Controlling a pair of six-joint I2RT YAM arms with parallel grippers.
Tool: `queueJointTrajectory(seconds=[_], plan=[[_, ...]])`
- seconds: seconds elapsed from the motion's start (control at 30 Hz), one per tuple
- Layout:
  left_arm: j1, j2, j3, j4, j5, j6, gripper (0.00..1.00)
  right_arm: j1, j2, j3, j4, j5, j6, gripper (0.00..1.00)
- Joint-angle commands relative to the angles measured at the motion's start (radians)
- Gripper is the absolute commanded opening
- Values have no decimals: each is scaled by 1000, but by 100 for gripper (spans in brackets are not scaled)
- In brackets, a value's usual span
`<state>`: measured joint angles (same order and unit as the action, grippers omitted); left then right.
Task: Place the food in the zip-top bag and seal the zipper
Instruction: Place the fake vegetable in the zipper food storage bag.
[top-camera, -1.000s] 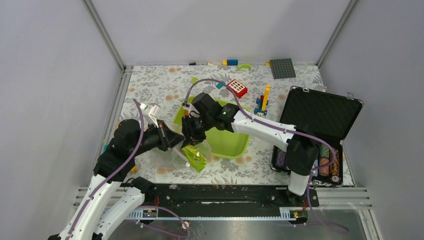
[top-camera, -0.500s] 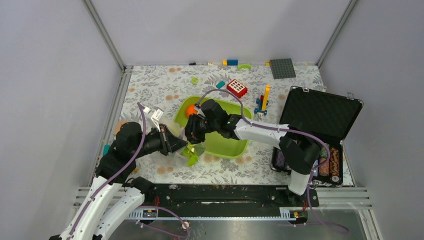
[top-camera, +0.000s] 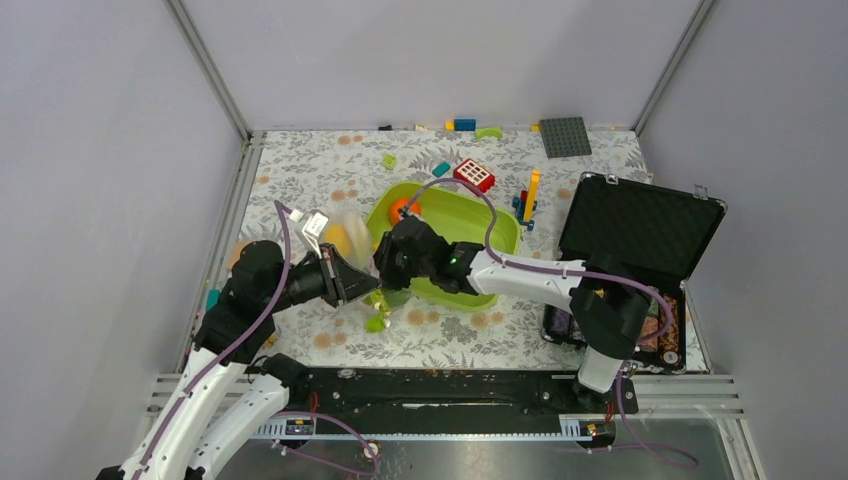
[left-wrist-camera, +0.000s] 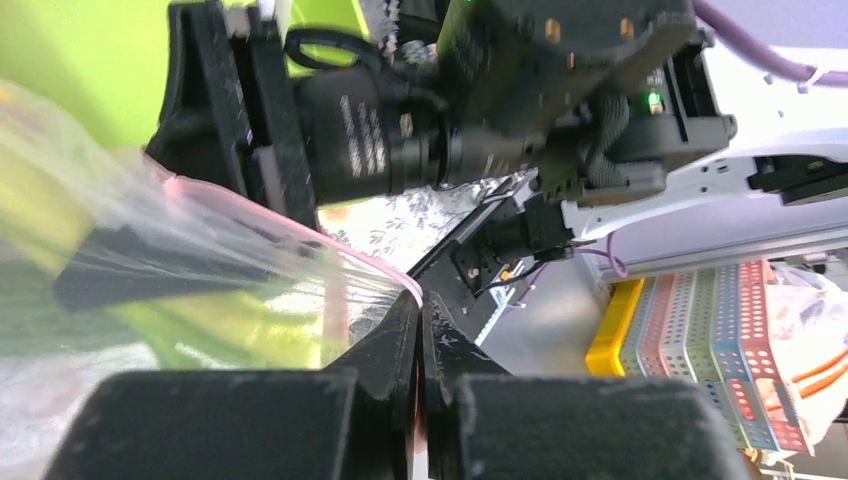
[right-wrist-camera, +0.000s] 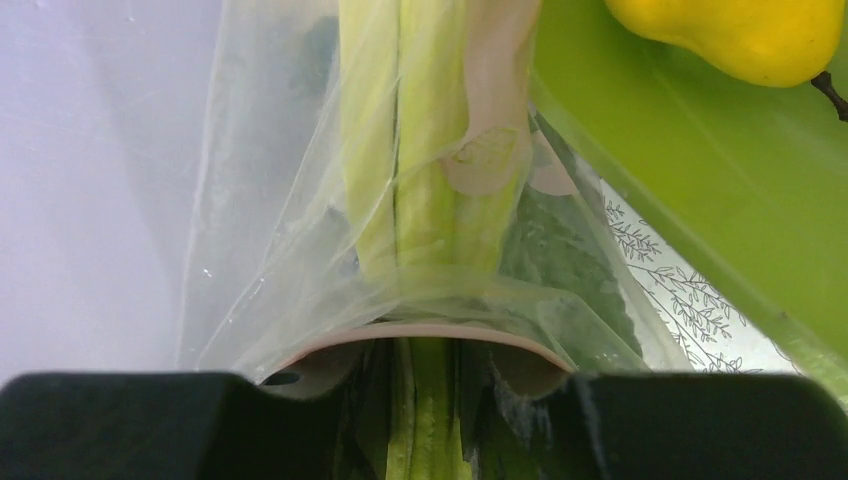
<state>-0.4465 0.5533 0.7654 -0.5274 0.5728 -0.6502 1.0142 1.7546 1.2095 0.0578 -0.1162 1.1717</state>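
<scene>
clamping the pink zipper (left-wrist-camera: 300, 238) on the crinkled clear zip-top bag (left-wrist-camera: 200, 290): left gripper (left-wrist-camera: 420, 330); right gripper (right-wrist-camera: 420, 385) unclear.

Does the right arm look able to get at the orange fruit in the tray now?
Probably yes. The orange fruit lies uncovered in the green tray, just beyond the right gripper, which first must back off the zip-top bag and leek.
</scene>
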Motion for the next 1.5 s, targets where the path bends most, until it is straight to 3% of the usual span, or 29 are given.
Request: queueJointTrajectory(seconds=[0.0,0.17,0.3,0.4,0.63,0.77,0.9,1.03,1.23,1.47], plan=[[-24,2,62,190,180,-95,0,55,21,79,-107,339,-90,0],[-24,-4,87,186,141,-98,0,68,57,87,-145,358,-144,0],[-24,-18,96,79,-31,-59,0,79,18,40,-109,330,-228,13],[-24,-16,85,43,-105,-67,0,101,-23,48,-163,407,-335,15],[-24,-4,107,66,-122,-97,0,198,29,113,-255,676,-558,21],[-24,-3,114,68,-132,-95,0,224,104,182,-339,703,-574,28],[-24,3,104,55,-146,-94,0,229,77,182,-339,707,-580,37],[-24,1,97,9,-218,-83,0,229,-23,171,-306,585,-664,47],[-24,-7,78,-47,-308,-62,0,229,-172,146,-287,351,-720,73],[-24,6,57,-51,-319,-60,0,228,-288,91,-275,248,-708,74]])
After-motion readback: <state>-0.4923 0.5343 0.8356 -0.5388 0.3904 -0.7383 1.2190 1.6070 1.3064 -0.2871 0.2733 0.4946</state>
